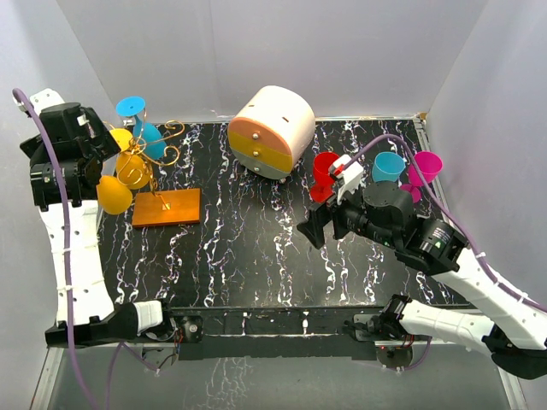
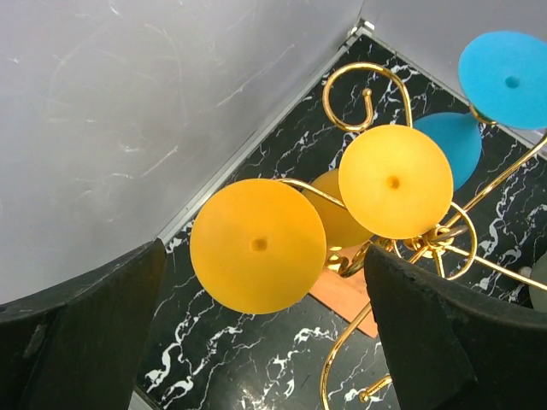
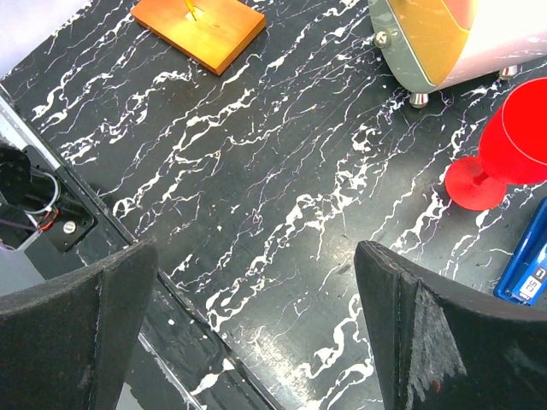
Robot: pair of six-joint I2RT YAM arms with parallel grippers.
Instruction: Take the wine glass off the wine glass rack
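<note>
Approach step: the left gripper (image 2: 265,256) is held wide open, empty, facing the yellow wine glass (image 2: 258,245) hung on the wine glass rack (image 2: 369,81); its stem must be enclosed next.

A robot lab booth: plain white walls (image 1: 359,51) enclose a black marbled table (image 1: 256,256).
</note>
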